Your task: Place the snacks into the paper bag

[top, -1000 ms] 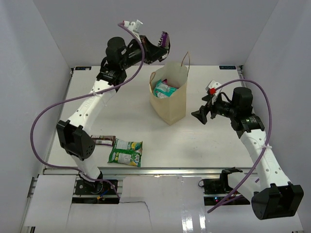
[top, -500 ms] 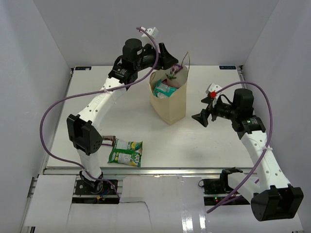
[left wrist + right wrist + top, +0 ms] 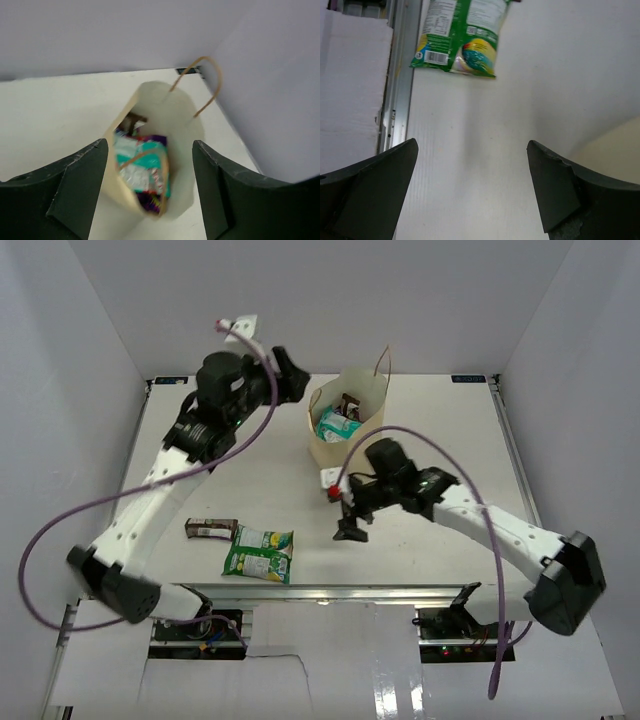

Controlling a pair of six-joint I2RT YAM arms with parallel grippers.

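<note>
A: Several snacks sit inside the paper bag (image 3: 352,445), which stands upright mid-bench. Teal-white packet (image 3: 137,155) on top, purple pouch (image 3: 146,202) beside it.
B: Outside it?
A: Green packet (image 3: 259,553) and brown bar (image 3: 211,528), just beside each other near the front edge, left side.
B: Jaws?
A: Left gripper (image 3: 150,144): jaws apart, nothing between them, raised beside the bag and looking down into its mouth. Right gripper (image 3: 471,145): jaws wide, empty, over bare bench (image 3: 440,430) between bag and green packet.
B: Surroundings?
A: White bench, metal rail (image 3: 300,590) along the front, plain pale walls (image 3: 300,300).
</note>
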